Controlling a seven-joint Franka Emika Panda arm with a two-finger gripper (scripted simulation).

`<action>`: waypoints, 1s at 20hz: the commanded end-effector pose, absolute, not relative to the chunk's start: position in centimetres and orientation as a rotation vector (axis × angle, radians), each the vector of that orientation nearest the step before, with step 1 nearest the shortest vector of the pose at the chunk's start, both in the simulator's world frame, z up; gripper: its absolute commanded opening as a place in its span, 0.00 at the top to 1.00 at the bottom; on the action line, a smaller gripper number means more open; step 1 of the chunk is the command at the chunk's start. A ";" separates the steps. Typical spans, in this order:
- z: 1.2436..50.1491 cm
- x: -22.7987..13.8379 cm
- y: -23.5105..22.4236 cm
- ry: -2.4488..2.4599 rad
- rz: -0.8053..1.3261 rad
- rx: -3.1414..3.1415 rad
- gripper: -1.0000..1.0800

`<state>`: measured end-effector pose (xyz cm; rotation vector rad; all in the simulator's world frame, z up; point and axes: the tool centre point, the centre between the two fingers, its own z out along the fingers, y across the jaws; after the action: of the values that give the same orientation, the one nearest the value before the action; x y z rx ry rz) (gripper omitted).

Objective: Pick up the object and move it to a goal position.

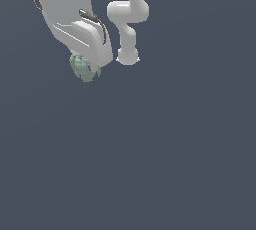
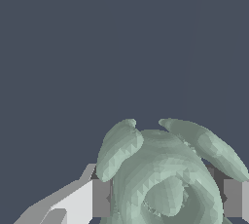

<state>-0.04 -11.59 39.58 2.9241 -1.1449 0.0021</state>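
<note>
From the wrist view the gripper [image 2: 163,198] looks clenched on the object [image 2: 165,179], its grey pads [image 2: 101,197] pressed to either flank of a pale grey-green lump of rounded, faceted lobes curling round a central knob. So I judge the grasp made and the carry in hand; no goal marker shows, so the next move calls for a steady hold while travelling. Farther off, the object [image 1: 83,68] pokes out beneath the smooth white arm [image 1: 75,19], against a plain dark grey backdrop.
</note>
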 end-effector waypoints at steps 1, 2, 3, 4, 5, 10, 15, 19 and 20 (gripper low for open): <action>41.4 0.4 -11.8 -1.144 0.001 2.924 1.00; 42.0 0.5 -11.9 -1.143 0.001 2.925 1.00; 42.7 0.7 -12.0 -1.143 0.001 2.925 1.00; 43.3 0.8 -12.1 -1.143 0.001 2.925 1.00; 43.9 1.0 -12.1 -1.143 0.000 2.925 1.00; 46.5 1.7 -12.5 -1.142 0.000 2.926 1.00; 48.4 2.2 -12.8 -1.142 0.000 2.926 1.00; 49.4 2.5 -12.9 -1.142 0.000 2.926 1.00; 49.6 2.6 -12.9 -1.142 0.000 2.926 1.00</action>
<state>2.47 -12.90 49.22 2.9260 -1.1421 0.0006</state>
